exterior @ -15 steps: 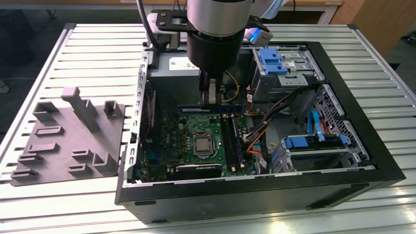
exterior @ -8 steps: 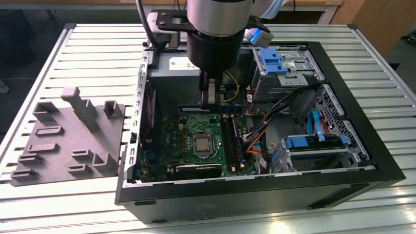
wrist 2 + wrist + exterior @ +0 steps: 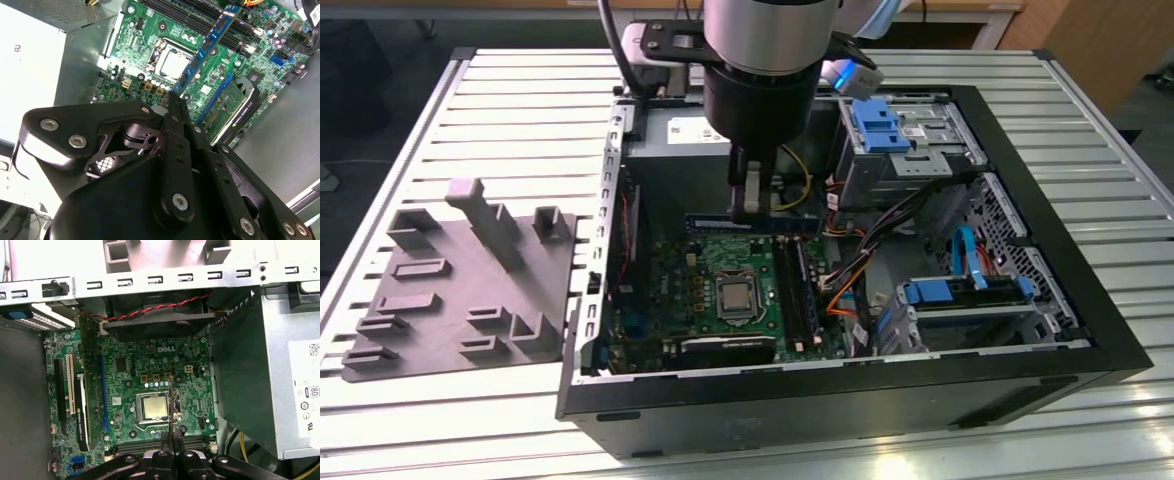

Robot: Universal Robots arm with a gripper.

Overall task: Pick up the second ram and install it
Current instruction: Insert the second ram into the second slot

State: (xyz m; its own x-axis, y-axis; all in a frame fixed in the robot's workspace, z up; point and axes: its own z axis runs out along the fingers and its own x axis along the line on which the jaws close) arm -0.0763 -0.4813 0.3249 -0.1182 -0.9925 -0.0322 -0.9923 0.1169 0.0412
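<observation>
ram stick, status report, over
Gripper shut on ram stick. Stick held level above the motherboard, not seated. Orange cables close by, on the exterior view's right.

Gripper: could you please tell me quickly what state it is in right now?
Gripper: shut on the ram, held over the motherboard.

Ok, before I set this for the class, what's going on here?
A robot arm's gripper is shut on the second ram, a blue memory stick, and holds it inside the open computer case, above the green motherboard. The stick is not yet installed.
</observation>
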